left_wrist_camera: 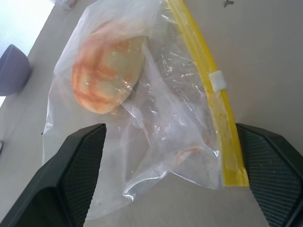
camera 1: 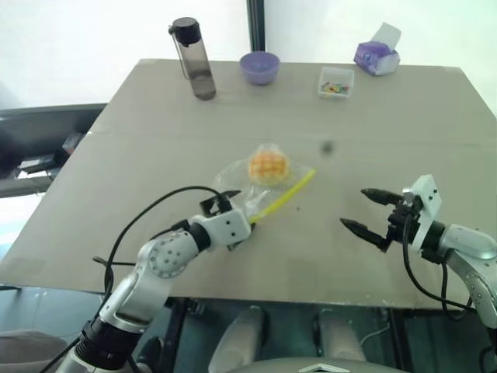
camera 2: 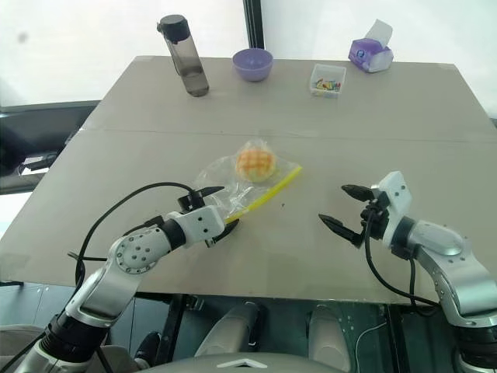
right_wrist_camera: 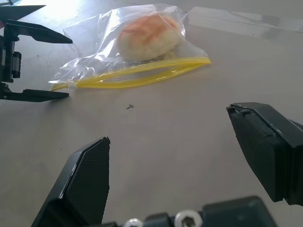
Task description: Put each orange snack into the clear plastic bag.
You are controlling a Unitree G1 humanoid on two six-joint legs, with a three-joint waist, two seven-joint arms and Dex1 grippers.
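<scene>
Snack [camera 1: 268,165] inside bag [camera 1: 233,186], mid-table [camera 1: 155,124], between both hands.

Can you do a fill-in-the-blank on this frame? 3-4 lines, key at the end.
1. The snack lies inside the ____.
2. The bag has a zip strip coloured ____.
3. The left gripper, at the bag's near end, has its jaws ____.
4. At the table's far edge, between the bottle and the small clear box, stands a purple ____.

Missing words: bag; yellow; open; bowl
</scene>
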